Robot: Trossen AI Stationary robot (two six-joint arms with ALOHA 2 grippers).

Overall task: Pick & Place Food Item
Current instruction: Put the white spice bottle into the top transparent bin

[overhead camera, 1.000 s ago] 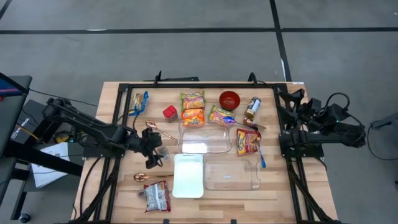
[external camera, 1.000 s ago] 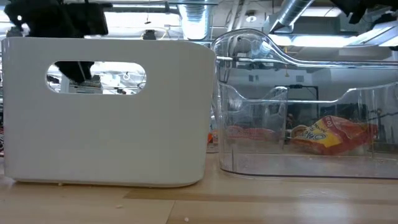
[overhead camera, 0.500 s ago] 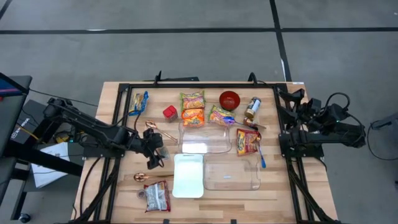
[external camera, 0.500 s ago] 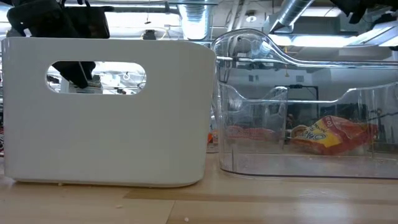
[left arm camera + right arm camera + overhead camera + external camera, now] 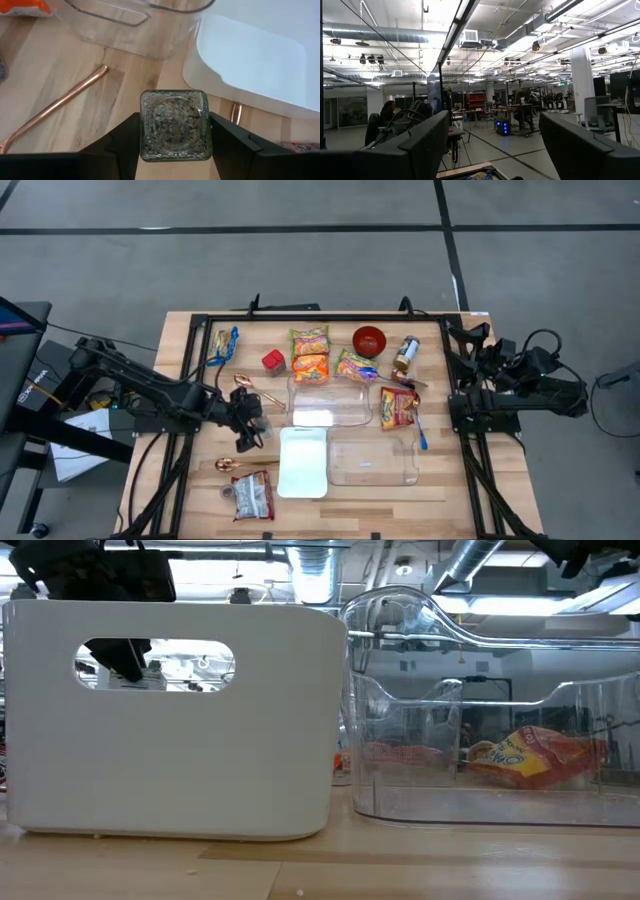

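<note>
glass jar [image 5: 174,125] sits between left pincer [image 5: 172,137] fingers, beside white bin [image 5: 260,55].

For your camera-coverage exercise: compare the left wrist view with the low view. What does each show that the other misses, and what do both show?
Only the left wrist view shows the glass spice jar between the left gripper's fingers, and a copper spoon handle on the wood.

Only the low view shows the ceiling ducts.

Both show the white bin beside the clear bin.
</note>
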